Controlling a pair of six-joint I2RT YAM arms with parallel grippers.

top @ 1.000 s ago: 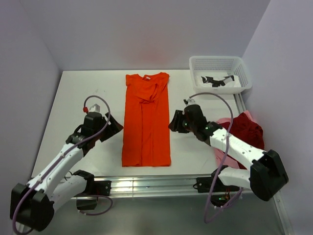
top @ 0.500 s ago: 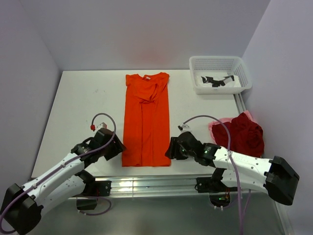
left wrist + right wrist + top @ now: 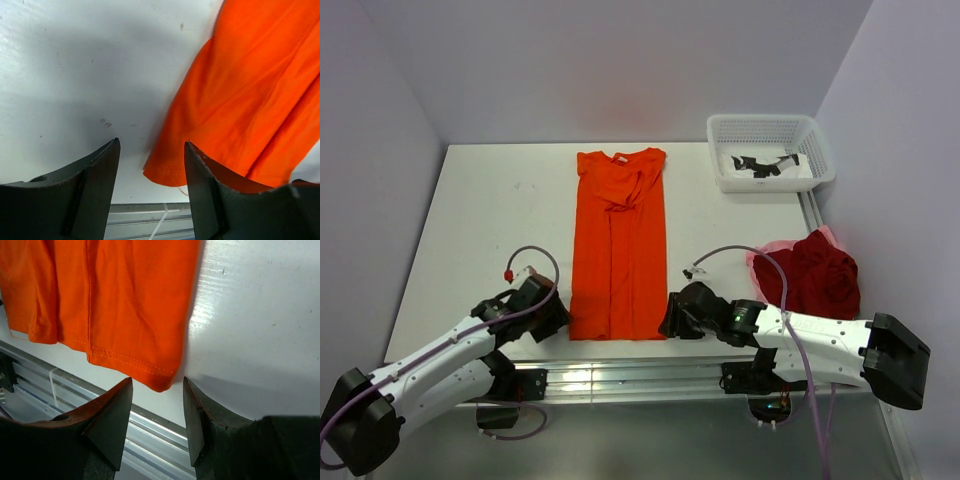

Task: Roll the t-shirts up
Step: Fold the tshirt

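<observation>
My arms have dropped from mid-shirt to the near hem of the orange t-shirt (image 3: 618, 250), flat on the table (image 3: 480, 200) — left gripper (image 3: 152, 150) and right gripper (image 3: 157, 385) gape at its corners, so rolling looks next.

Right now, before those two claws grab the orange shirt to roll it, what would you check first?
1. Orange t-shirt lies flat as a long strip: ok, though it is bunched near the collar.
2. Left gripper open, straddling the near-left hem corner: ok.
3. Right gripper open, straddling the near-right hem corner: ok.
4. Both grippers low enough to pinch the hem: cannot tell.
5. White basket stands apart from the shirt, off the rolling path: ok.
6. Dark red t-shirt clear of the right arm: cannot tell.
</observation>
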